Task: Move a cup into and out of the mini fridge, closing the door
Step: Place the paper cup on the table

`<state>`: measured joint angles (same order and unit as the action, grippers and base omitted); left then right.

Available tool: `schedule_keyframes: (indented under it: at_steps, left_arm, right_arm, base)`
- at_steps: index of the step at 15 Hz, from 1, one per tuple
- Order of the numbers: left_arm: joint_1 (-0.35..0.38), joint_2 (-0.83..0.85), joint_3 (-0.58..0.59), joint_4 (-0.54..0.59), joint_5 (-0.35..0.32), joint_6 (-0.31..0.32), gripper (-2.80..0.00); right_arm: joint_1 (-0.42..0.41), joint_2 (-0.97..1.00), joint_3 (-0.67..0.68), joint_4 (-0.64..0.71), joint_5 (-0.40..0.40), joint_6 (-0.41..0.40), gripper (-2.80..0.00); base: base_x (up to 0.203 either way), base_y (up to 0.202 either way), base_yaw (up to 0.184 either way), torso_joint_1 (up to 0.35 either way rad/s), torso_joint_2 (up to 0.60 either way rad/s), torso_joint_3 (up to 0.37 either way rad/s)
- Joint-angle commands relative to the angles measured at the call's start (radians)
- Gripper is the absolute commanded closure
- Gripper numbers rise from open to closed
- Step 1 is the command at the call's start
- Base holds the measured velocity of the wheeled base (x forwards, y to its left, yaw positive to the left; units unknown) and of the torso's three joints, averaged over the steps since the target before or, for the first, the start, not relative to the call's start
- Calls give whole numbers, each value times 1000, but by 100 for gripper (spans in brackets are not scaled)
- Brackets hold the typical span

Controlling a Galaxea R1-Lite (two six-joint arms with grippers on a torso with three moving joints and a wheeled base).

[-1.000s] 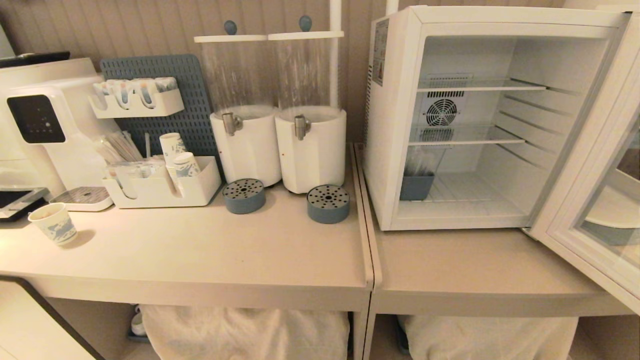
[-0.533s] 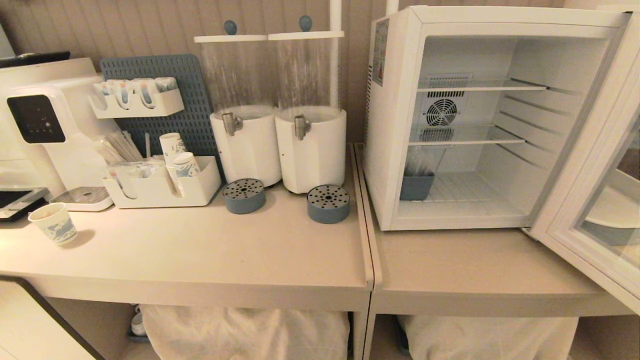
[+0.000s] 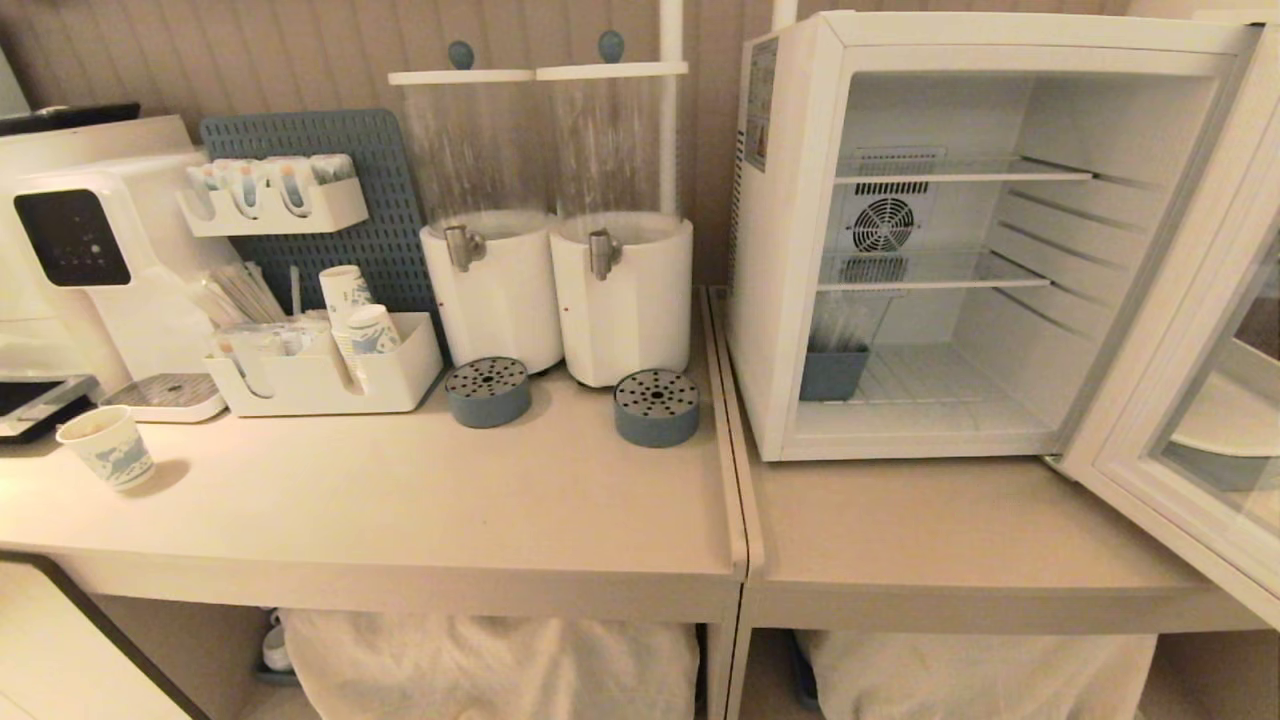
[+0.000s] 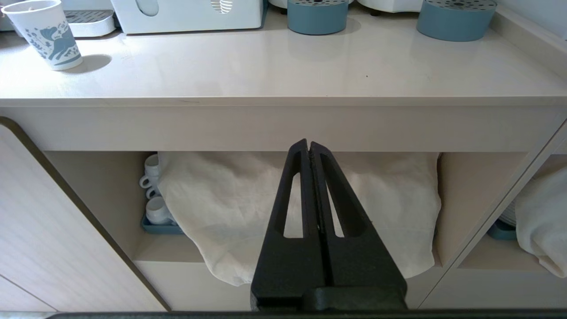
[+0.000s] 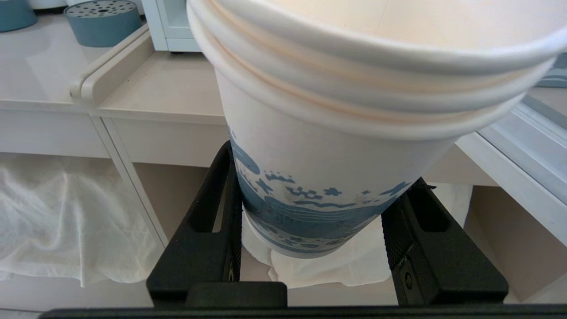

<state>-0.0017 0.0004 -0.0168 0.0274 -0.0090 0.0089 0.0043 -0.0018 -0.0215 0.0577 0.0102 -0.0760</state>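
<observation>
The right gripper point(image 5: 312, 212) clasps the cup point(image 5: 336, 133), a white paper cup with a blue pattern, low on its body between two black fingers point(image 5: 208, 230). The cup stands upright, mouth up, and what shows of its inside is clean white. It is likely held upright and low so it can go straight onto a shelf. Ahead of this gripper and above it lies the pale counter point(image 5: 168, 88). The mini fridge point(image 3: 800, 250) stands on that counter with the door point(image 3: 1190, 400) swung wide toward the gripper's outer side, so the way in is free. Its glass shelves are bare; only a small blue bin point(image 3: 835, 370) sits on its floor.

The left gripper point(image 4: 308, 146) hangs parked below the counter edge, fingers pressed together, holding nothing. Far beyond it, on the counter, stands another patterned cup point(image 3: 107, 447). A white organiser tray point(image 3: 400, 385) holds stacked paper cups point(image 3: 358, 315).
</observation>
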Motion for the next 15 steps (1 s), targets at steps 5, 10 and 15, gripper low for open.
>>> schedule_keyframes:
  at_steps: [5,10,15]
  left_arm:
    - [0,-2,0,0,0,0,0]
    - [0,-2,0,0,0,-1,0]
    - [0,-2,0,0,0,-1,0]
  right_arm:
    - [0,8,0,1,1,1,0]
    - [0,8,0,1,1,1,0]
    - [0,8,0,1,1,1,0]
  base:
    - [0,0,0,0,0,0]
    - [0,0,0,0,0,0]
    - [0,0,0,0,0,0]
